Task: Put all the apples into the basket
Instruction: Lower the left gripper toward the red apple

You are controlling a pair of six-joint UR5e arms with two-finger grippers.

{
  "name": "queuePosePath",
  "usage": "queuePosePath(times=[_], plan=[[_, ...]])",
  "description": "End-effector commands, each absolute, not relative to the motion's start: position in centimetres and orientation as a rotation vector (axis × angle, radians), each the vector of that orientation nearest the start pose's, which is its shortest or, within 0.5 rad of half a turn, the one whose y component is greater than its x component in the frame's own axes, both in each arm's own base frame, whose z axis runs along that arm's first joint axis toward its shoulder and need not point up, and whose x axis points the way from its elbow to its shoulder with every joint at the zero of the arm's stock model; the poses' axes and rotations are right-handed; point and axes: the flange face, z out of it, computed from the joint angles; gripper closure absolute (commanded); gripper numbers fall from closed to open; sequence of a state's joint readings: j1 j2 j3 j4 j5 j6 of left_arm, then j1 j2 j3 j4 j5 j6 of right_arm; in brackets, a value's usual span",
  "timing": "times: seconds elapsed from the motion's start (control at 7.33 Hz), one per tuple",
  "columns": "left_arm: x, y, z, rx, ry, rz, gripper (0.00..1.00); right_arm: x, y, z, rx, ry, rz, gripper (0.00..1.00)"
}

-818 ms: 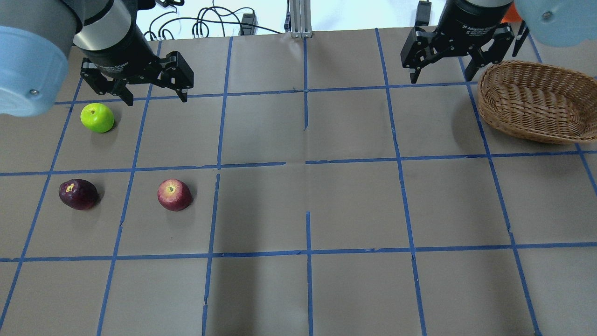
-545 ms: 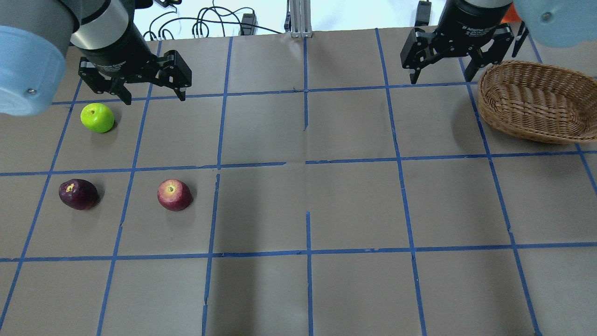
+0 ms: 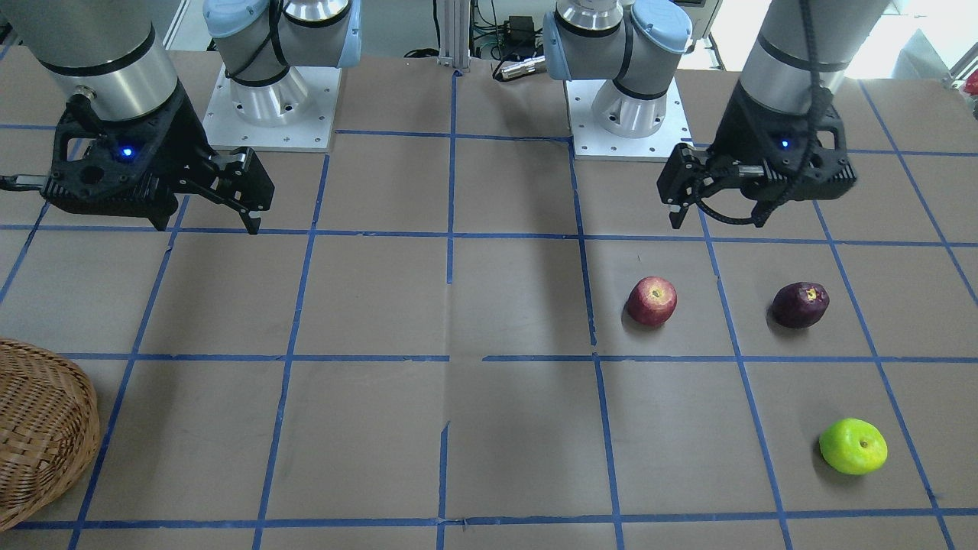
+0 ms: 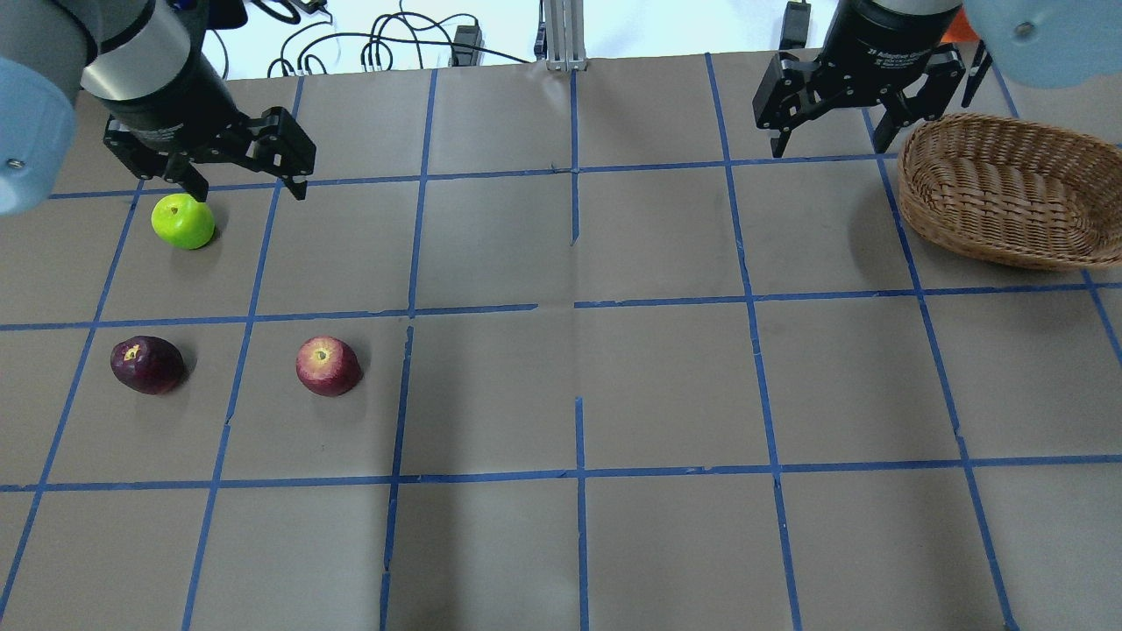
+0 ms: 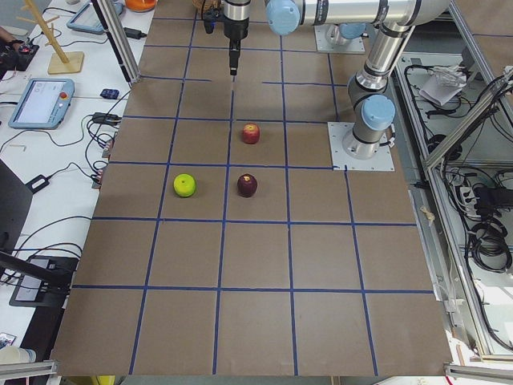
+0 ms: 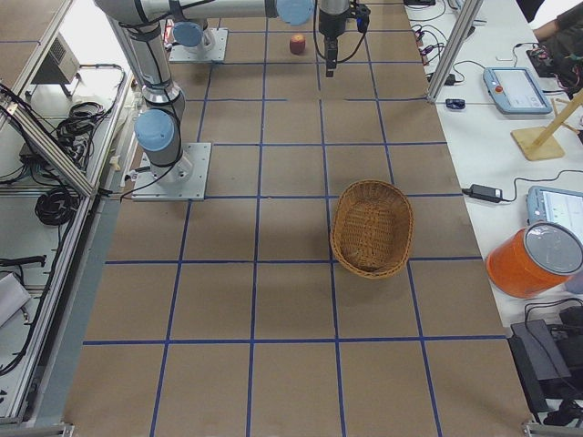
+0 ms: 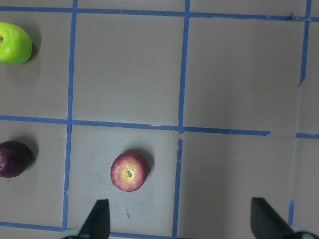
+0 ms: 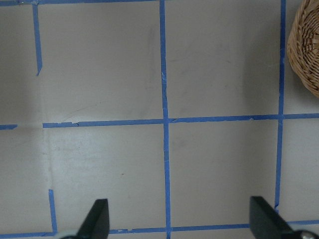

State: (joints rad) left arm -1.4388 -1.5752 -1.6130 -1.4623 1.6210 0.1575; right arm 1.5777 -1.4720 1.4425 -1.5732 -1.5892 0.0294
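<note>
left gripper point(image 4: 250, 188) shifted toward green apple point(image 4: 182, 222), jaws apart, right gripper point(image 4: 827, 149) also open, basket point(image 4: 964, 230) cropped at edge

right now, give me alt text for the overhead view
Three apples lie on the left of a brown, blue-taped table: a green apple at the back, a dark purple apple and a red apple nearer. The left hand hangs open above that side; the right hand hangs open beside an empty wicker basket, far right.
</note>
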Motion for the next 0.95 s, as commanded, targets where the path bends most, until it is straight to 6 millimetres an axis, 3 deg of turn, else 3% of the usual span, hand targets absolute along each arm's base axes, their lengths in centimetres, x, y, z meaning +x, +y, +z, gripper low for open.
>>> queuePosePath(times=[0.0, 0.14, 0.27, 0.68, 0.82], plan=[[-0.4, -51.7, 38.9, 0.011, 3.109, 0.057, 0.00, 13.4, -53.8, 49.9, 0.039, 3.159, -0.059, 0.00], [-0.7, -50.8, 33.8, -0.004, 3.127, 0.164, 0.00, 13.4, -54.0, 49.8, 0.039, 3.158, -0.068, 0.00], [-1.0, -49.8, 30.0, -0.040, 3.142, 0.229, 0.00, 13.4, -53.9, 49.8, 0.039, 3.158, -0.066, 0.00], [-2.0, -50.0, 23.1, -0.108, 3.209, 0.307, 0.00, 13.4, -53.7, 50.0, 0.042, 3.155, -0.075, 0.00], [-2.2, -50.1, 22.0, -0.087, 3.201, 0.295, 0.00, 13.4, -53.7, 50.0, 0.039, 3.158, -0.073, 0.00]])
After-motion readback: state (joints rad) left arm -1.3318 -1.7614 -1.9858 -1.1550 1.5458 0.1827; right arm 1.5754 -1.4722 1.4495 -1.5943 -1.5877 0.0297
